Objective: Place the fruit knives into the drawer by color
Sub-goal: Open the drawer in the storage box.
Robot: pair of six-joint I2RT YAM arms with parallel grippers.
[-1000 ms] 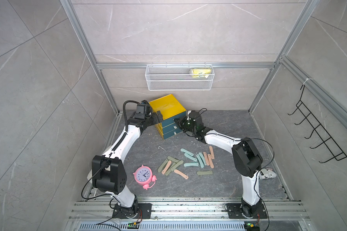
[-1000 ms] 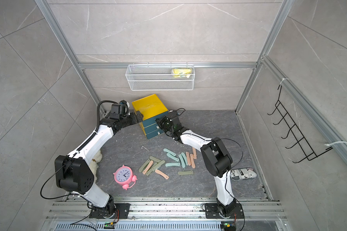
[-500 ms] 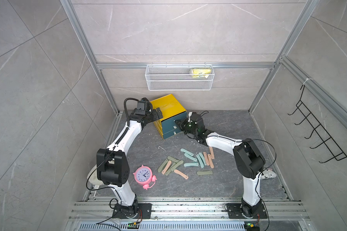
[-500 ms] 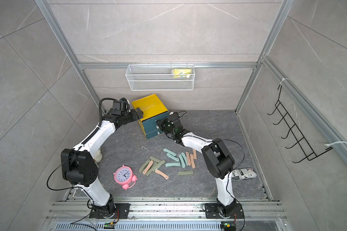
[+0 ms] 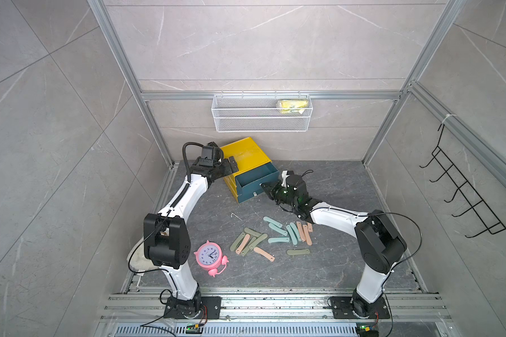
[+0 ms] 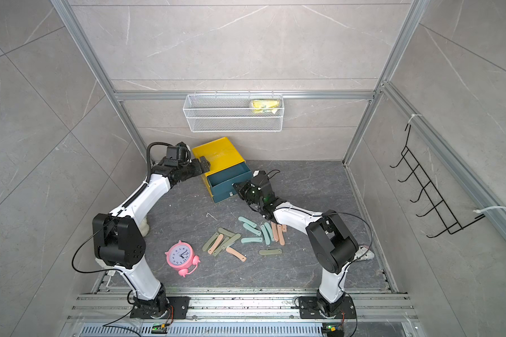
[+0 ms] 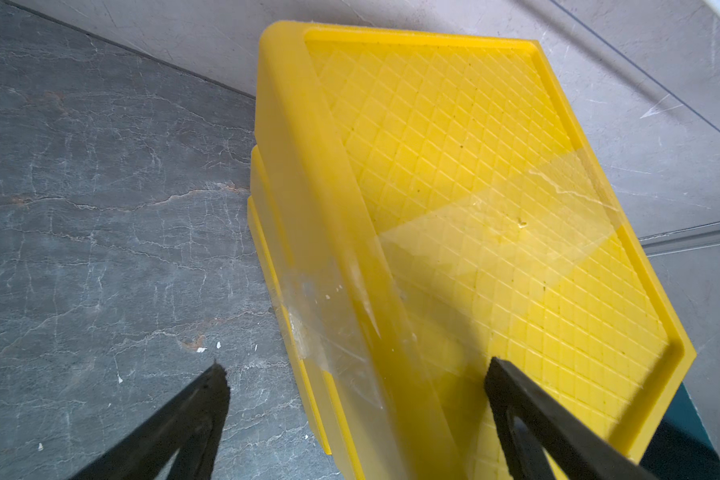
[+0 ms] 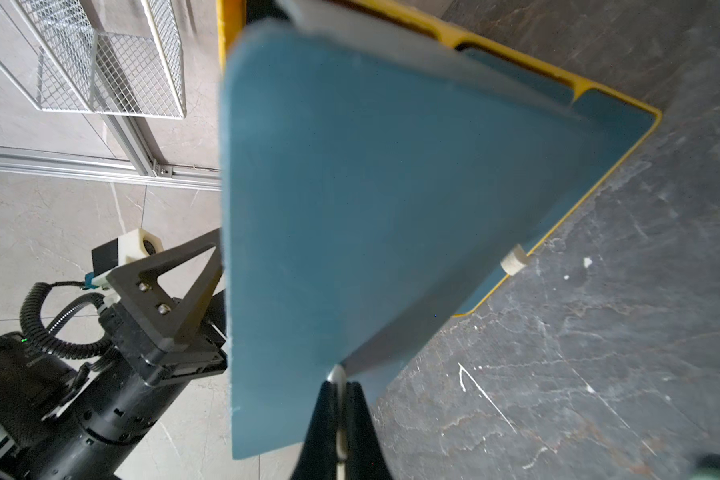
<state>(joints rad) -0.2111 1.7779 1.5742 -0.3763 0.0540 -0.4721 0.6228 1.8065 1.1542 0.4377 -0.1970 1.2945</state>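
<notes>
Pink, green and teal fruit knives lie scattered on the desk, none yet sorted. Beyond them the right hand is pinched tight on the white pull of the top drawer, which stands partly out with no knife visible inside. Farther back the left hand, spread wide, straddles a corner of the yellow chest, apparently bracing it. Opening looks nearly done; the next move calls for releasing the pull and picking a first knife.

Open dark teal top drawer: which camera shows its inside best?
Both top views: they look down into the dark teal top drawer. Right wrist shows only its blurred front; left wrist mostly the yellow plastic case.
</notes>
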